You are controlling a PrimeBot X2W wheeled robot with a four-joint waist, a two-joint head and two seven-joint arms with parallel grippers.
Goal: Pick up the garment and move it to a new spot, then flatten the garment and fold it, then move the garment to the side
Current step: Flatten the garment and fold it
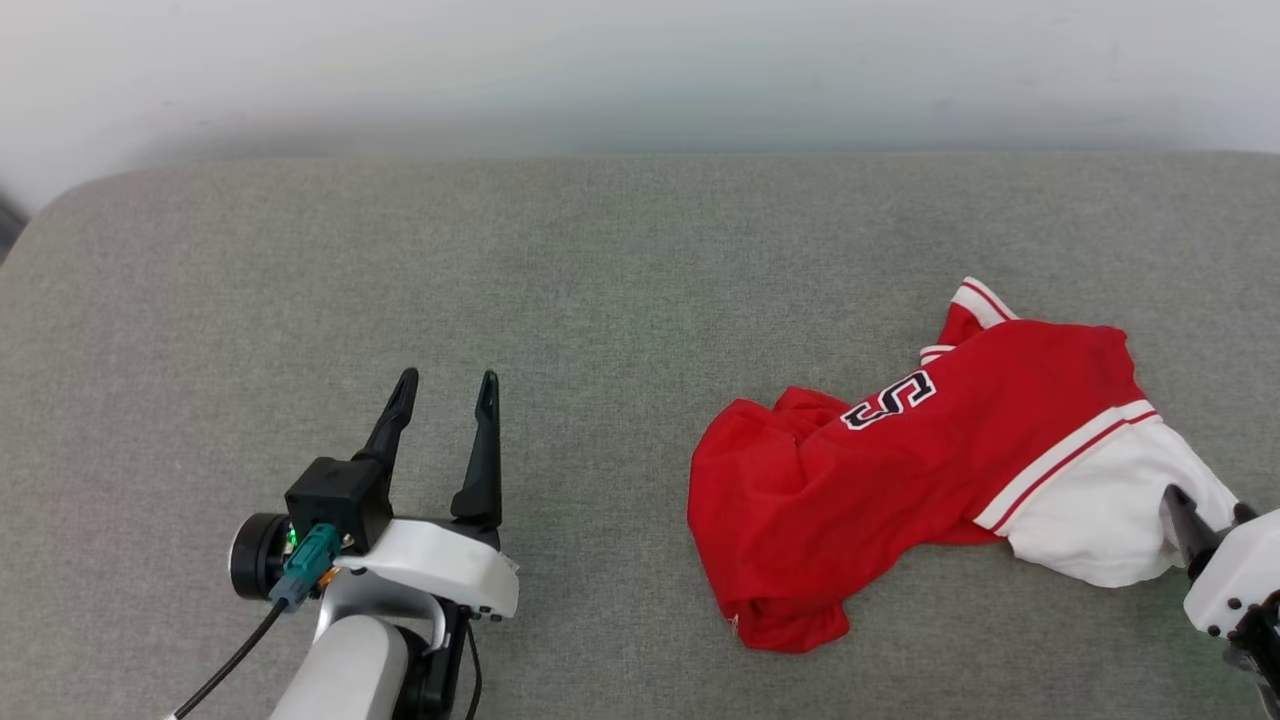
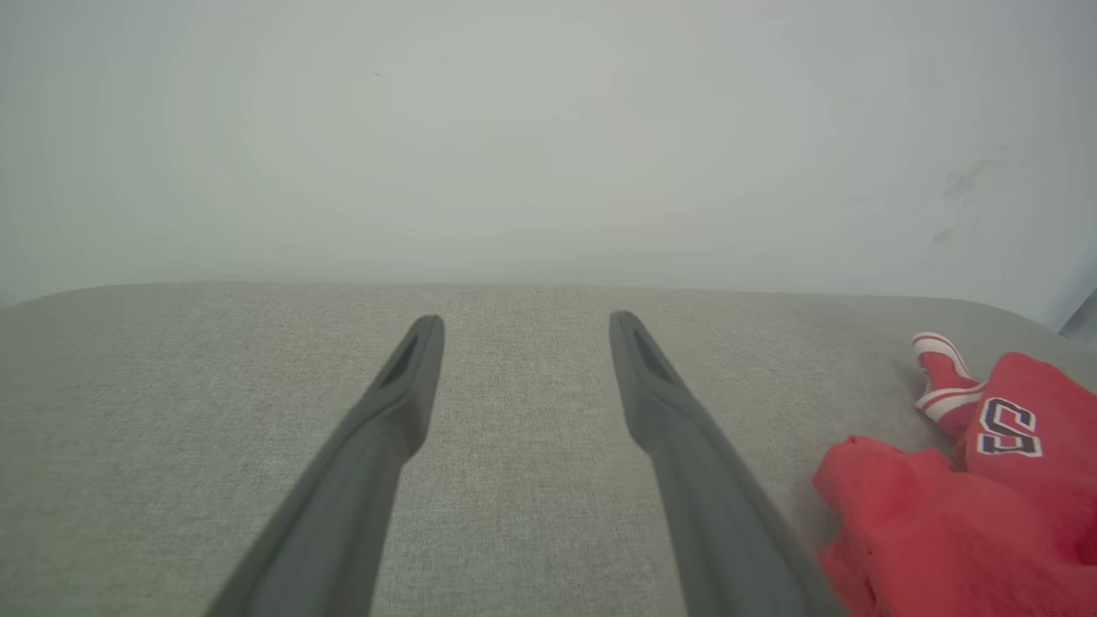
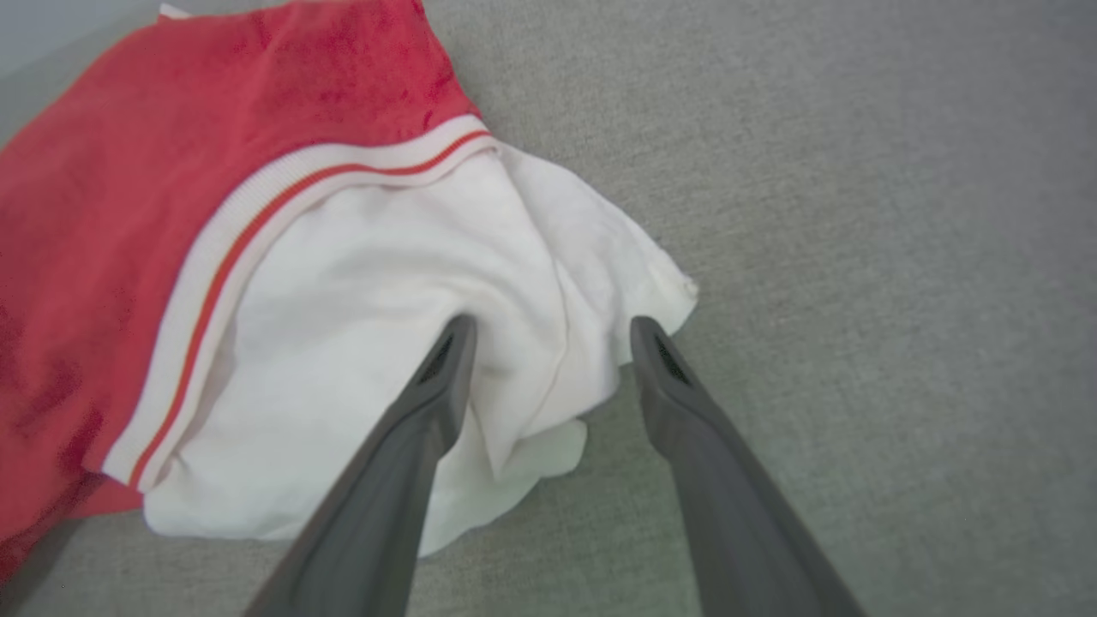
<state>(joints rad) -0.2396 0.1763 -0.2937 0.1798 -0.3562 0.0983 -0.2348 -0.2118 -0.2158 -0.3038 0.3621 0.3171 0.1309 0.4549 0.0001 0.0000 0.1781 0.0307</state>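
On grey surface (image 1: 600, 260), crumpled garment (image 1: 900, 470), right gripper (image 3: 555, 332) splayed

Holding left gripper (image 1: 448, 378) raised, jaws spread wide and pointing forward; angling right gripper (image 3: 553, 324) downward, jaws likewise parted.

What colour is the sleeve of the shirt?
The sleeve is red; clearest in the left wrist view.

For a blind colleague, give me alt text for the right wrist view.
The right gripper, jaws open, is poised over the white part of a crumpled red garment with striped trim. The garment lies on a grey fabric surface.
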